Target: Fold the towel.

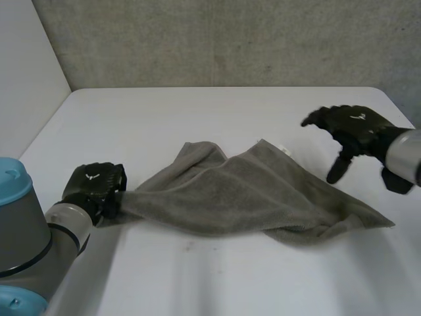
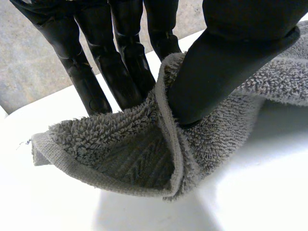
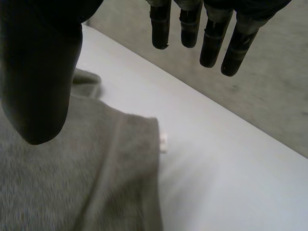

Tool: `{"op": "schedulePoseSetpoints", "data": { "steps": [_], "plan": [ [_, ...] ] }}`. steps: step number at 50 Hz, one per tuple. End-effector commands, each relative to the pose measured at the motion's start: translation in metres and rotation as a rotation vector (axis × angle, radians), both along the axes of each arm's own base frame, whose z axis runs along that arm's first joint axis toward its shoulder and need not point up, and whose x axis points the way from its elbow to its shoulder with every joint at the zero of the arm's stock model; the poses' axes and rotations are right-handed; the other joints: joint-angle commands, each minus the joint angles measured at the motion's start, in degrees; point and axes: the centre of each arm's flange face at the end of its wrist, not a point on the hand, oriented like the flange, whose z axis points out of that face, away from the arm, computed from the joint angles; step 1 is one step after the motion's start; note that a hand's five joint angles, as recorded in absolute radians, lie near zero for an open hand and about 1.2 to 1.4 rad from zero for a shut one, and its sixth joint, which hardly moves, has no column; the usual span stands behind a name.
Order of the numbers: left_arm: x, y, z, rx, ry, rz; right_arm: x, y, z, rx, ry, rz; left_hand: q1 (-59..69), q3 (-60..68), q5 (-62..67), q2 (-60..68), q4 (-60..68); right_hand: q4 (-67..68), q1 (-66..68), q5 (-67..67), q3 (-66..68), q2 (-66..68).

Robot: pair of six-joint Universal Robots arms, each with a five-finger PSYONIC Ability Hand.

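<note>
The left hand pinches 1 corner of the towel between thumb and fingers, near the left edge of the table. From there the rumpled towel's long axis runs rightward across the table's middle. The right hand hovers spread and empty to the right of the towel's far corner, so it is the nearer hand for that corner. A small white tag sits there; no writing is legible.

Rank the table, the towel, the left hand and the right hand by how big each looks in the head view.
1. table
2. towel
3. right hand
4. left hand
</note>
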Motion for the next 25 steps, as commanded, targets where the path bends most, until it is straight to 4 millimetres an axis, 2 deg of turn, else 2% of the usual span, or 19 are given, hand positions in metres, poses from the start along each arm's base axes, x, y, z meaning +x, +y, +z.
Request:
{"op": "schedulePoseSetpoints", "data": {
  "steps": [1,2,4,5,6,7,8,9,10,11,13,17,21,22,23,24,25],
  "plan": [
    [0.004,0.008,0.008,-0.021,0.008,0.004,0.068,-0.001,-0.012,0.088,0.027,0.192,12.67,10.39,11.86,10.29,10.28,-1.04,0.31,0.32,-0.15,-0.23],
    [0.005,0.009,0.015,-0.041,0.015,0.004,0.068,-0.001,-0.012,0.089,0.027,0.193,12.67,10.39,11.86,10.29,10.28,-1.04,0.31,0.32,-0.15,-0.23],
    [0.006,0.012,0.021,-0.061,0.022,0.004,0.092,-0.003,-0.02,0.12,0.032,0.252,12.67,10.39,11.86,10.29,10.28,-1.04,0.31,0.32,-0.15,-0.23],
    [0.006,0.016,0.029,-0.087,0.032,0.001,0.092,-0.003,-0.02,0.12,0.032,0.252,12.67,10.39,11.86,10.29,10.28,-1.04,0.31,0.32,-0.15,-0.23],
    [0.006,0.016,0.029,-0.087,0.032,0.001,0.104,-0.004,-0.026,0.128,0.031,0.278,12.67,10.39,11.86,10.29,10.28,-1.37,-0.02,-0.01,-0.48,-0.56],
    [0.007,0.019,0.038,-0.118,0.042,0.001,0.116,-0.005,-0.031,0.122,0.024,0.3,12.67,10.39,11.86,10.29,10.28,-1.71,-0.36,-0.35,-0.82,-0.9],
    [0.008,0.023,0.047,-0.15,0.056,-0.006,0.116,-0.005,-0.031,0.122,0.024,0.3,12.67,10.39,11.86,10.29,10.28,-1.71,-0.36,-0.35,-0.82,-0.9],
    [0.008,0.023,0.047,-0.15,0.056,-0.006,0.129,-0.005,-0.036,0.122,0.012,0.322,12.67,10.39,11.86,10.29,10.28,-2.04,-0.69,-0.68,-1.16,-1.23],
    [0.008,0.028,0.057,-0.183,0.069,-0.02,0.141,-0.004,-0.04,0.124,-0.006,0.339,12.67,10.39,11.86,10.29,10.28,-2.05,-0.7,-0.69,-1.16,-1.24],
    [0.009,0.034,0.065,-0.214,0.083,-0.035,0.141,-0.004,-0.041,0.124,-0.006,0.339,12.67,10.39,11.86,10.29,10.28,-2.05,-0.7,-0.69,-1.16,-1.24],
    [0.009,0.04,0.073,-0.241,0.097,-0.053,0.16,-0.002,-0.053,0.154,-0.05,0.371,12.67,10.39,11.86,10.29,10.28,-2.05,-0.7,-0.69,-1.16,-1.24],
    [0.011,0.055,0.091,-0.317,0.128,-0.092,0.174,0.001,-0.067,0.2,-0.083,0.392,12.67,10.39,11.86,10.29,10.28,-1.88,-0.53,-0.52,-0.99,-1.07],
    [0.013,0.062,0.097,-0.346,0.137,-0.097,0.189,0.016,-0.088,0.279,-0.094,0.457,12.67,10.39,11.86,10.29,10.28,-0.21,1.14,1.15,0.68,0.6],
    [0.014,0.063,0.099,-0.356,0.14,-0.095,0.189,0.016,-0.088,0.279,-0.094,0.457,12.67,10.39,11.86,10.29,10.28,-0.2,1.15,1.16,0.69,0.61],
    [0.014,0.063,0.099,-0.356,0.14,-0.095,0.192,0.022,-0.093,0.301,-0.089,0.476,12.67,10.39,11.86,10.29,10.28,6.46,7.81,7.83,7.35,7.27],
    [0.014,0.064,0.099,-0.356,0.14,-0.095,0.196,0.026,-0.096,0.31,-0.085,0.487,12.67,10.39,11.86,10.29,10.28,18.69,20.04,20.05,19.58,19.5],
    [0.014,0.064,0.098,-0.353,0.137,-0.094,0.196,0.026,-0.096,0.31,-0.085,0.487,12.67,10.39,11.86,10.29,10.28,18.81,20.16,20.17,19.7,19.62]
  ]
}}
